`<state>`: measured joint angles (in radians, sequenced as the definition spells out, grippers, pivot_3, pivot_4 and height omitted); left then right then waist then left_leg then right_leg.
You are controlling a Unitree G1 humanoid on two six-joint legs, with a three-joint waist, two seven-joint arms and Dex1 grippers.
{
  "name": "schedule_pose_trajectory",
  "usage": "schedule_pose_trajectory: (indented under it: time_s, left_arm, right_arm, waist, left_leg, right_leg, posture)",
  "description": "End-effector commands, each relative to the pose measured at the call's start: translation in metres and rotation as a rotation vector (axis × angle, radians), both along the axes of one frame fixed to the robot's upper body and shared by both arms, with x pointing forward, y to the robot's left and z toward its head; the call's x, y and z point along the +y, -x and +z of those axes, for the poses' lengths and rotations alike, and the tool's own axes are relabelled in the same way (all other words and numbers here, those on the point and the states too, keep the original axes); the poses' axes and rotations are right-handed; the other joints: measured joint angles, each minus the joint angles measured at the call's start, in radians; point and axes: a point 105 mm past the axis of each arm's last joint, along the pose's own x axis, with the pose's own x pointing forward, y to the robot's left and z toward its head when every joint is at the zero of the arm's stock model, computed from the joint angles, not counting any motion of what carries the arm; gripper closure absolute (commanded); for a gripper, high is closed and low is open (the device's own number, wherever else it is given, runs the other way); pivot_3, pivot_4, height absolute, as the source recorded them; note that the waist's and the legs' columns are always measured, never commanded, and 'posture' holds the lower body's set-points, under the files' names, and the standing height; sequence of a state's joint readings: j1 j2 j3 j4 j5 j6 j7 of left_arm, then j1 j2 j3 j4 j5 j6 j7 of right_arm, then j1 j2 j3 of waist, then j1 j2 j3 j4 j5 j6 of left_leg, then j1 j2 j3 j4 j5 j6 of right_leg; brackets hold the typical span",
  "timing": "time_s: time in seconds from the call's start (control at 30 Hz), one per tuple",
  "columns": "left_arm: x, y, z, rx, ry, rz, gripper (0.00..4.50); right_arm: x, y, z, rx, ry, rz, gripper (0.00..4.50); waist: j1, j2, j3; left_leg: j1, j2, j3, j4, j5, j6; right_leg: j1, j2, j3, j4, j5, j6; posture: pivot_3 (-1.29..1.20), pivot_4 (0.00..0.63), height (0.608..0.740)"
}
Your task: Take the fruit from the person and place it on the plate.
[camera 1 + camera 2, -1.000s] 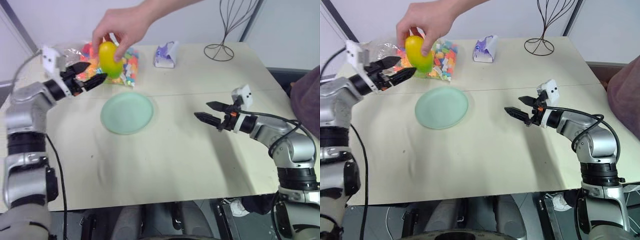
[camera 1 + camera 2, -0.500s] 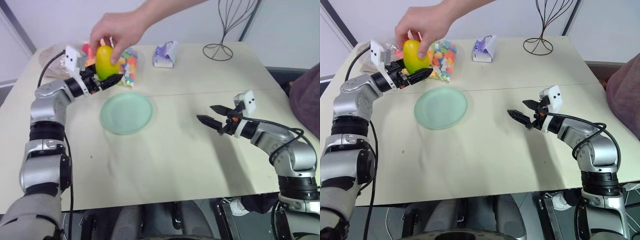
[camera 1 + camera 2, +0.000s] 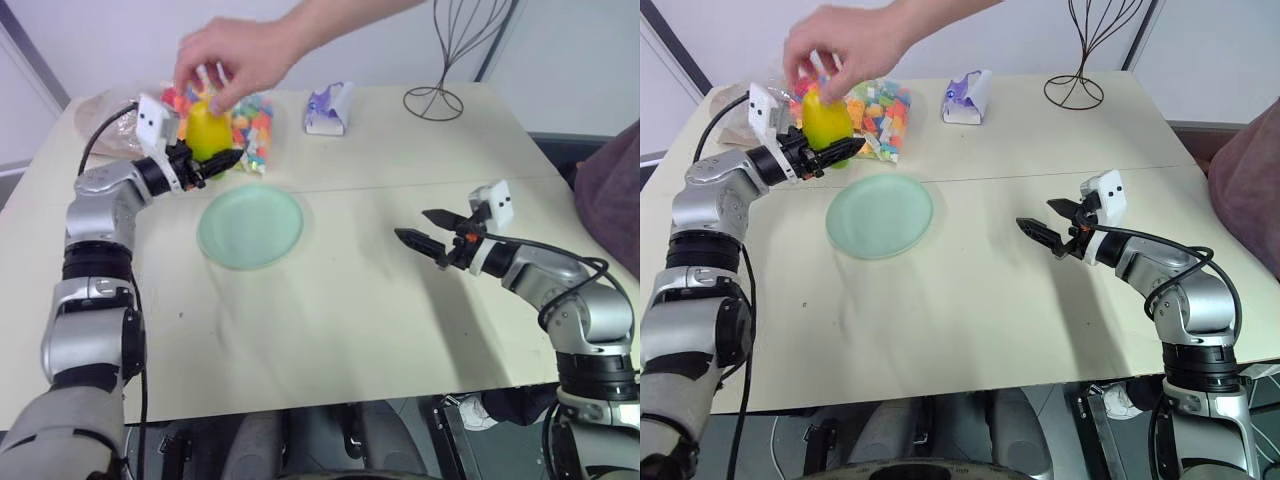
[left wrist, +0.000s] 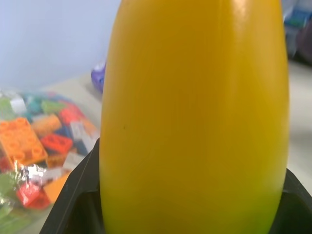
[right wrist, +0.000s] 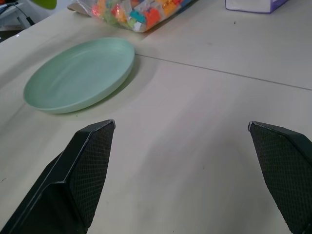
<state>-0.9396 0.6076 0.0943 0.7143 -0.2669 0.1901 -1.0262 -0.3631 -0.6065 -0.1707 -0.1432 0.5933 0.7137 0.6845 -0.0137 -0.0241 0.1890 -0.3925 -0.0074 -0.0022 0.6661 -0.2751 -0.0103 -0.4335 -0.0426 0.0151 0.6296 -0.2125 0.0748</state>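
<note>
Smooth oval fruit apparently gripped in left hand.

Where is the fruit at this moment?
The fruit is between the left gripper fingers at the table's far left, just beyond the plate, under the person's hand.

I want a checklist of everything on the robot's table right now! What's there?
Surface: pale table, bare at the front.
Job's things: fruit upright in the left gripper, person's hand just above it; mint plate empty.
Clutter: bag of toy blocks, purple packet, wire stand.
Grippers: left shut on the fruit; right gripper open, above the table.
Cables: black cable along left arm.
Surroundings: white wall.
</note>
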Motion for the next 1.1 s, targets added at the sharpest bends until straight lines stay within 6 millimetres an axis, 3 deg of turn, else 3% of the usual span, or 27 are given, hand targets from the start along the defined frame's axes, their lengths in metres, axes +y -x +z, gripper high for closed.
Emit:
schedule_pose_trajectory:
  time_s: [0.03, 0.2, 0.4, 0.53, 0.7, 0.9, 1.03, 1.1]
  left_arm:
    - [-0.006, 0.011, -0.021, 0.052, -0.168, -0.074, 2.05]
    - [-0.013, 0.016, -0.047, 0.103, -0.258, -0.123, 2.05]
    - [-0.015, 0.011, -0.054, 0.119, -0.293, -0.120, 2.05]
    - [-0.018, 0.011, -0.053, 0.125, -0.281, -0.145, 0.10]
    - [-0.020, 0.010, -0.049, 0.117, -0.256, -0.157, 0.03]
    - [-0.002, -0.001, -0.030, 0.039, -0.208, -0.026, 0.03]
    - [0.027, 0.001, -0.016, -0.008, -0.143, 0.096, 0.03]
    - [0.052, 0.013, -0.011, -0.014, -0.092, 0.165, 0.03]
  right_arm:
    - [0.001, 0.000, 0.011, -0.053, -0.011, -0.002, 0.00]
    - [0.007, 0.000, 0.008, -0.050, -0.021, 0.002, 0.00]
    - [0.007, 0.001, 0.005, -0.049, -0.026, -0.005, 0.00]
    - [0.005, 0.003, 0.004, -0.049, -0.027, -0.016, 0.00]
    - [0.003, 0.004, 0.003, -0.049, -0.028, -0.024, 0.00]
    - [0.001, -0.001, 0.005, -0.054, -0.022, -0.033, 0.00]
    - [-0.008, -0.008, 0.006, -0.065, -0.008, -0.056, 0.00]
    - [-0.014, -0.011, 0.007, -0.069, 0.003, -0.068, 0.00]
  waist:
    - [-0.001, 0.000, 0.000]
    - [0.001, 0.000, 0.000]
    - [0.002, 0.000, 0.000]
    - [0.002, 0.000, 0.000]
    - [0.001, 0.000, 0.000]
    - [0.001, 0.000, 0.000]
    - [-0.004, 0.000, 0.000]
    - [-0.007, 0.000, 0.000]
  left_leg:
    - [0.000, 0.000, 0.000, 0.000, 0.000, 0.000]
    - [0.000, 0.000, 0.000, 0.000, 0.000, 0.000]
    - [0.000, 0.000, 0.000, 0.000, 0.000, 0.000]
    - [0.000, 0.000, 0.000, 0.000, 0.000, 0.000]
    - [0.000, 0.000, 0.000, 0.000, 0.000, 0.000]
    - [0.000, 0.000, 0.000, 0.000, 0.000, 0.000]
    - [0.000, 0.000, 0.000, 0.000, 0.000, 0.000]
    - [0.000, 0.001, 0.000, 0.000, 0.000, 0.000]
  right_leg:
    - [0.000, 0.000, 0.000, 0.000, 0.000, 0.000]
    - [0.000, 0.000, 0.000, 0.000, 0.000, 0.000]
    - [0.000, 0.000, 0.000, 0.000, 0.000, 0.000]
    - [0.000, 0.000, 0.000, 0.000, 0.000, 0.000]
    - [0.000, 0.000, 0.000, 0.000, 0.000, 0.000]
    - [0.000, 0.000, 0.000, 0.000, 0.000, 0.000]
    - [0.000, 0.000, 0.000, 0.000, 0.000, 0.000]
    - [0.000, 0.000, 0.000, 0.000, 0.000, 0.000]
  posture:
    - [0.00, 0.150, 0.740]
    - [0.00, 0.150, 0.740]
    - [0.00, 0.150, 0.740]
    - [0.00, 0.150, 0.740]
    - [0.00, 0.150, 0.740]
    - [0.00, 0.150, 0.740]
    - [0.00, 0.150, 0.740]
    - [0.00, 0.150, 0.740]
